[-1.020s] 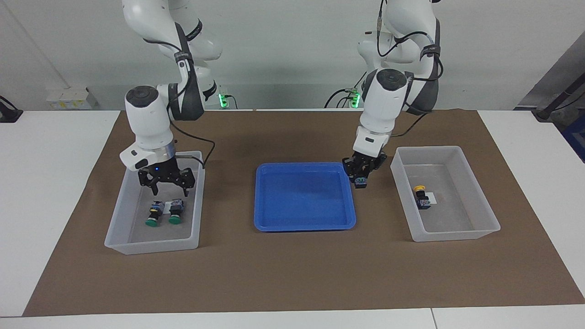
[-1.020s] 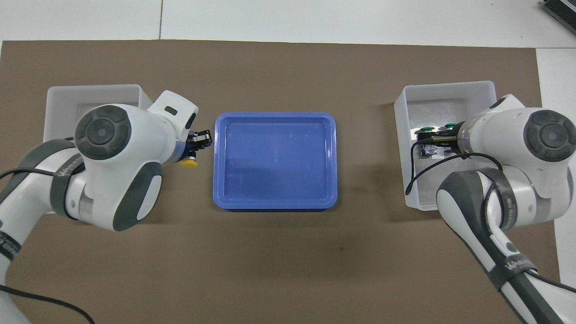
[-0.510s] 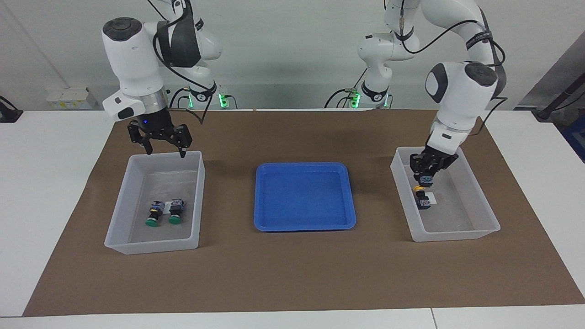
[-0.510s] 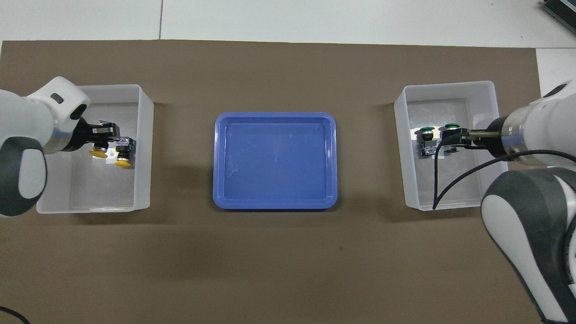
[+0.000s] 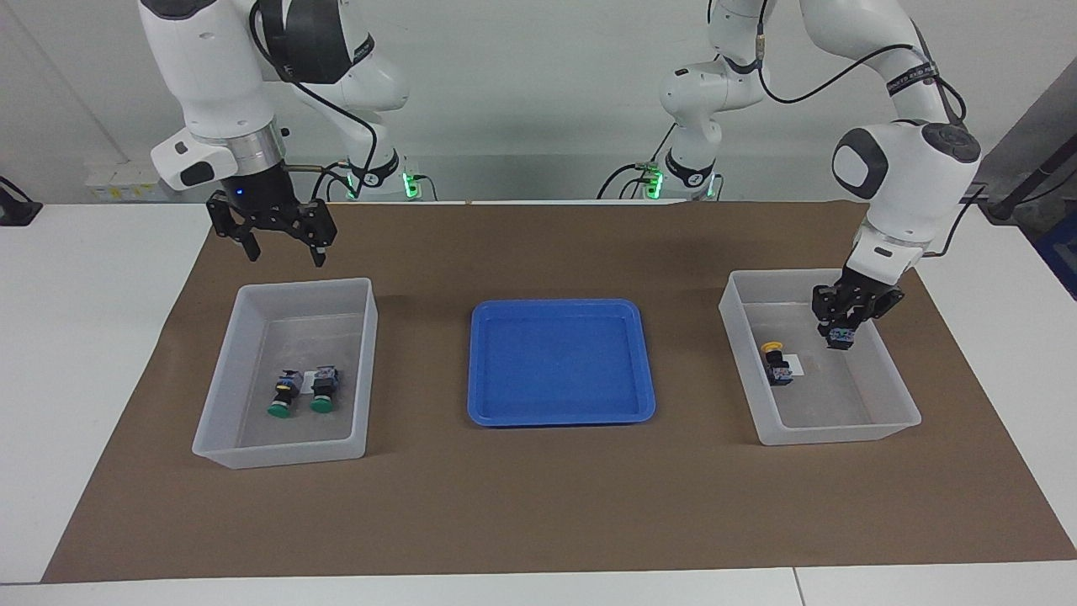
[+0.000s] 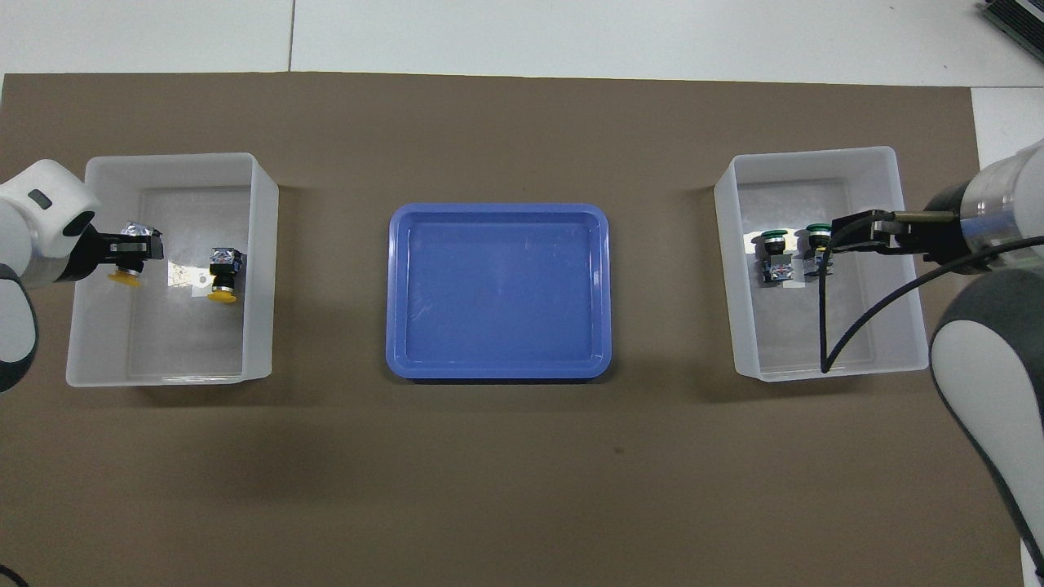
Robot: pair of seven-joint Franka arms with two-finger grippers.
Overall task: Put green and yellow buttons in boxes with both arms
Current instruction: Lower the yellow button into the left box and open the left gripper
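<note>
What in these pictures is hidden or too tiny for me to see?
Facing view: the cap of the held button is turned away, under the left gripper.
Overhead view: the right gripper overlaps one green button.
Facing view: any print on the sticker is too small.

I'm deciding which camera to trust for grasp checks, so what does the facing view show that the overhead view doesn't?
Only the facing view: the right gripper hangs open well above the rim of the box that holds the two green buttons, touching nothing. Only the overhead view: the yellow cap of the held button, gripped by the left gripper over the other box. Both: the blue tray between the boxes, and one yellow button lying in that other box.
</note>
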